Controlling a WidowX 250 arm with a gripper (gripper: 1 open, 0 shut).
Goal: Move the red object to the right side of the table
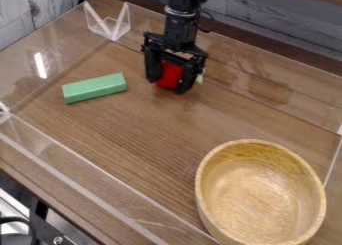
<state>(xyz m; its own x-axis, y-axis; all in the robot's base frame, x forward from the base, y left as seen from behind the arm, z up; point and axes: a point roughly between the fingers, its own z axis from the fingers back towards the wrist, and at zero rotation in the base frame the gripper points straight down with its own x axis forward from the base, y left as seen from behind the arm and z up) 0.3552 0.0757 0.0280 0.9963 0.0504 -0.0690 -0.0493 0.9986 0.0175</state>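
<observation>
A brown wood-grain table [174,139] with low clear acrylic walls is sitting before grey planks. A green rectangular block [95,87] is lying at its left and a round light wooden bowl [262,197] near right. The black gripper [174,77] is pointing down, jaws spread wide, straddling the small red toy strawberry [170,77] at the table's far middle; contact is unclear.

This looks like a robotics lab bench. A wood-grain table [147,139] is fenced by low clear acrylic walls [80,204], with a grey plank backdrop [287,24] behind.
</observation>
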